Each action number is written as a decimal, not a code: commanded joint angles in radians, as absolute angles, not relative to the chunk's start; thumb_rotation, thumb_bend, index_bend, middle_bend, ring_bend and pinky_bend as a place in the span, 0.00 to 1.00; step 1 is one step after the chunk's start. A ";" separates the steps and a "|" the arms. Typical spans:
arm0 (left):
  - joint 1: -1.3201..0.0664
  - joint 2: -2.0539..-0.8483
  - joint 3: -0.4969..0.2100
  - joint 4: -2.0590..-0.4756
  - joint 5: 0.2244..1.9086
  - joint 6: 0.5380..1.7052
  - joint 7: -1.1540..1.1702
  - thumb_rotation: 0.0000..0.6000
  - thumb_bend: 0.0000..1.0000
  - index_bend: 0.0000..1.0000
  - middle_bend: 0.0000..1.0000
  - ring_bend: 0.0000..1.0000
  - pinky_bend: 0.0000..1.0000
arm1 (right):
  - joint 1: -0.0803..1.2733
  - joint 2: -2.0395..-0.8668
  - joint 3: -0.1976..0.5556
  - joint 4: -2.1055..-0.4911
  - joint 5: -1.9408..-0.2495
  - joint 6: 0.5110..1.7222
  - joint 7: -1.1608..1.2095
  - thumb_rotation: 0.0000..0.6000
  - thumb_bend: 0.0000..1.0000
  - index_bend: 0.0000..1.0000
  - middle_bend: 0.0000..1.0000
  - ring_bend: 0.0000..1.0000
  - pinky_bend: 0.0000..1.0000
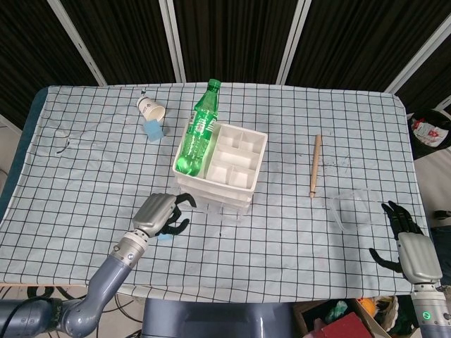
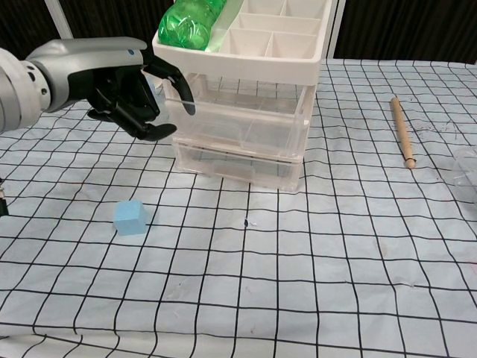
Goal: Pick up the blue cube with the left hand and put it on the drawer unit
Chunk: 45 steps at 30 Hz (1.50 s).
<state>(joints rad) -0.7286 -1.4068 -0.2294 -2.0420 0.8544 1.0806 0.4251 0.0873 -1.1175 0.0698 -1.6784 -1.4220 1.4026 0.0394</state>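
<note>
One blue cube [image 2: 131, 218] sits flat on the near-left cloth, with no long axis, left of the single drawer unit [image 2: 242, 112]. Above it, the left hand [image 2: 127, 86] hangs empty, fingers mostly curled. The right hand [image 1: 411, 248] rests spread and empty, near right.

Clear glossy plastic drawer unit [image 2: 246, 127] on a matt checked cloth [image 2: 298, 283].

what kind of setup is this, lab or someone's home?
Most likely a lab or test bench, not a home. A table under a black-and-white grid cloth stands before black curtain panels, and the props look staged: a white plastic drawer unit, a small blue cube, a green plastic bottle.
</note>
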 commanded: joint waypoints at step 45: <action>-0.480 -1.169 0.000 -2.025 0.979 1.179 0.333 1.00 0.23 0.25 1.00 0.99 0.96 | 0.084 -1.117 0.070 -1.687 -1.421 1.406 0.039 1.00 0.21 0.00 0.00 0.01 0.19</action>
<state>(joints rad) -0.4618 -1.1418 0.0086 -2.0478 1.0116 1.2066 0.3114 0.0842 -1.1168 0.0699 -1.6869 -1.4206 1.4060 0.0394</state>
